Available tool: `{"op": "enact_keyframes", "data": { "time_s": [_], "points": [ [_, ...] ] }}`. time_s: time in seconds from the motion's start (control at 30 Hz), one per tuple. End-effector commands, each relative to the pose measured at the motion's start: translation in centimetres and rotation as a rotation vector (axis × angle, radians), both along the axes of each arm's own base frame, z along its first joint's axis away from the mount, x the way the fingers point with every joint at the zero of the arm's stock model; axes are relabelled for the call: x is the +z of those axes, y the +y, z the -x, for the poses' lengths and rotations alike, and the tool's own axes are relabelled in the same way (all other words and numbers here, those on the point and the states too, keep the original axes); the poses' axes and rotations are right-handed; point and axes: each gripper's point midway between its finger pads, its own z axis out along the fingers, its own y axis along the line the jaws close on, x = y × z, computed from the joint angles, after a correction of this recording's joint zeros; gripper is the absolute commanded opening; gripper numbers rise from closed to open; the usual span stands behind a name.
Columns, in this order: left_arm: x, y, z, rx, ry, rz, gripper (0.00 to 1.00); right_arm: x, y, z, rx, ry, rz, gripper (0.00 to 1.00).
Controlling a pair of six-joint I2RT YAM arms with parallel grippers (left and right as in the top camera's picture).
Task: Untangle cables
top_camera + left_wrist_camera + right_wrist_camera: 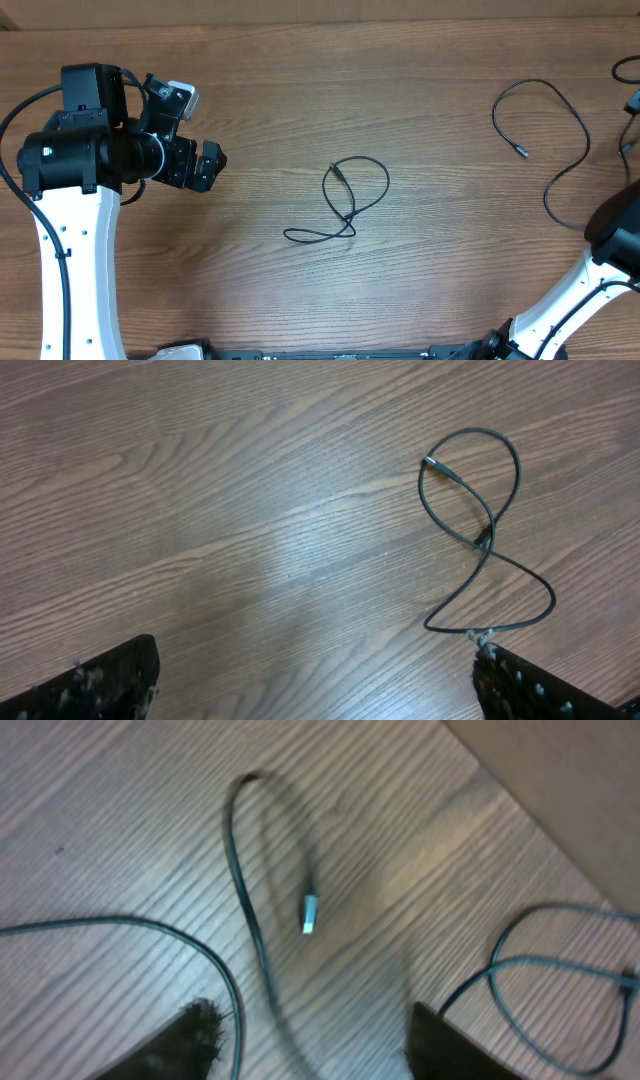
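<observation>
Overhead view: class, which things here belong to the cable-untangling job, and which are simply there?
Belongs to the job:
- looped cable mid-table
- long cable on the right
- cable at the right edge
- left gripper, open

Simply there:
- wooden table

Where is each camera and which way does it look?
Overhead: above the table, looking down; left arm and right arm show.
Left wrist: on the left arm, facing the looped cable; left end effector below.
Right wrist: on the right arm, close over another cable; right end effector below.
Overhead and left wrist share the looped cable.
</observation>
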Motion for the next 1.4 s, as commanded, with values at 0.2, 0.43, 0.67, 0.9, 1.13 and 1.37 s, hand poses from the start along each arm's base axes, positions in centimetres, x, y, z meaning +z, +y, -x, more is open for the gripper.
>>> {"op": "enact_keyframes", "data": {
  "time_s": [0.2,0.43,0.67,0.9,1.13,1.37],
  "points": [
    [0.4,-0.1,0.0,-0.012,-0.012,0.007,1.0,-1.1,1.8,-0.9,0.049,-0.04,-0.112,0.77],
    [0.4,-0.1,0.0,-0.012,-0.012,0.007,1.0,-1.3,5.6,-2.9,0.172,-0.126,-0.282,0.85],
    [0.4,-0.1,0.0,-0.012,-0.012,0.007,1.0,-1.2,9.5,-4.7,0.36,-0.125,-0.333,1.0],
    [0.4,-0.1,0.0,-0.012,-0.012,0.007,1.0,-1.0,14.7,-7.1,0.577,-0.12,-0.335,1.0],
    [0.4,-0.1,0.0,-0.012,-0.012,0.007,1.0,-0.6,19.1,-9.5,0.716,-0.144,-0.32,1.0],
    [0.4,-0.1,0.0,-0.012,-0.012,0.007,1.0,-0.8,21.8,-10.9,0.767,-0.163,-0.327,1.0]
  ]
}}
